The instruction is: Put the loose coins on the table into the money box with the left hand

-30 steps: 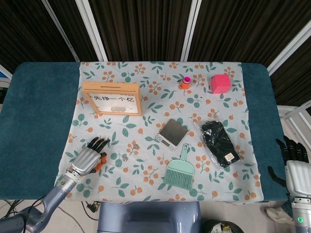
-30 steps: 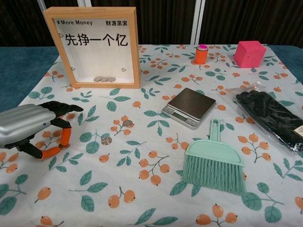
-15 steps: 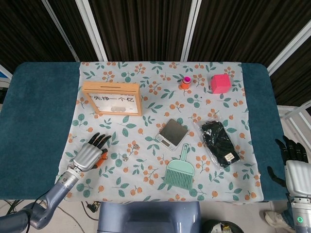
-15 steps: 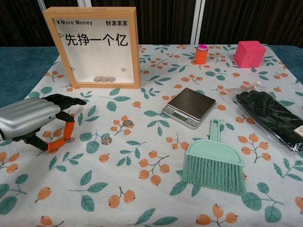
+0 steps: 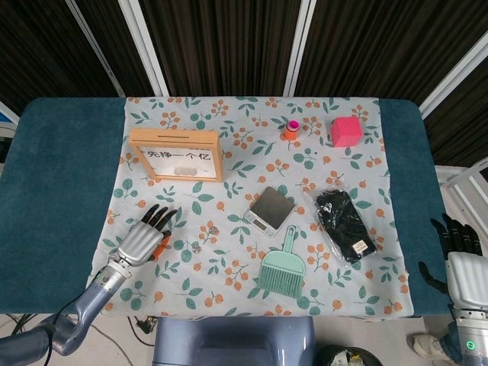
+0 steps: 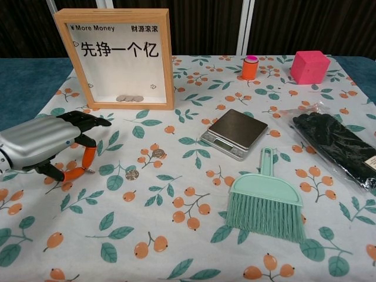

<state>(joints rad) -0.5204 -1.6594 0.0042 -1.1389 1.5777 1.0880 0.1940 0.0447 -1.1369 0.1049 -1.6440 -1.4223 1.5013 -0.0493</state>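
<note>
Left hand (image 5: 145,238) sits at about 8 o'clock in the head view — silver back up, dark fingers (image 5: 162,217) spread and pointing toward 1 o'clock. Left forearm (image 5: 84,301) trails off toward 7 o'clock, out the bottom corner. In the chest view the same hand (image 6: 41,144) comes in at 9 o'clock, palm down, fingers (image 6: 88,120) arched forward, orange-tipped thumb (image 6: 79,170) tucked under near the cloth; a coin held. Right hand (image 5: 461,263) hangs at 4 o'clock off the bench edge — silver back up, dark fingers (image 5: 457,232) apart, pointing to 12 o'clock, empty.
</note>
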